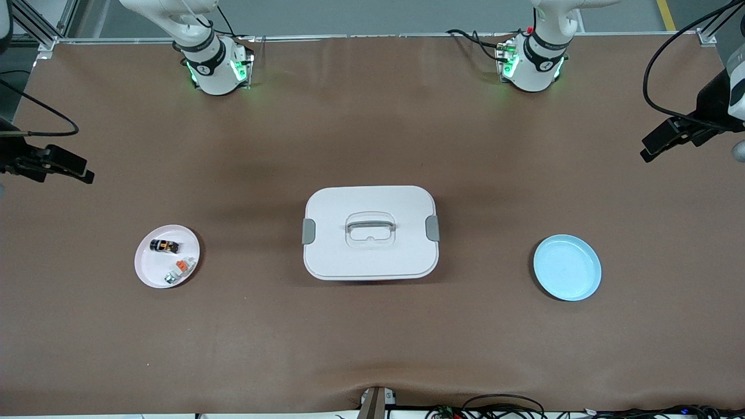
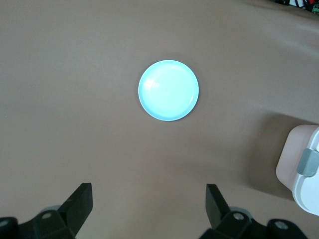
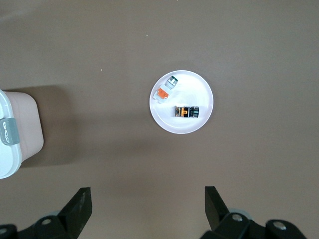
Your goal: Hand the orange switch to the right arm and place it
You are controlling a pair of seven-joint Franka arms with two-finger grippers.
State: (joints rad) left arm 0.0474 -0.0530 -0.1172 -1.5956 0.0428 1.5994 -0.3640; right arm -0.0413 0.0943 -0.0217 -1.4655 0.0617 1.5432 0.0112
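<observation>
The orange switch (image 1: 163, 245) (image 3: 186, 111), a tiny black block with an orange part, lies on a small pale pink plate (image 1: 150, 269) (image 3: 174, 125) toward the right arm's end of the table. My right gripper (image 3: 148, 194) hangs high over the bare table beside that plate, open and holding nothing. My left gripper (image 2: 149, 191) is also open and holding nothing, high over the table beside a light blue plate (image 1: 567, 267) (image 2: 168, 90) toward the left arm's end. The front view shows both grippers.
A white-and-grey piece with an orange tab (image 1: 179, 269) (image 3: 166, 89) shares the pink plate with the switch. A white lidded box (image 1: 370, 256) (image 2: 301, 169) (image 3: 15, 129) with a handle stands mid-table between the plates. My black grippers (image 1: 58, 163) (image 1: 675, 137) reach in at both table ends.
</observation>
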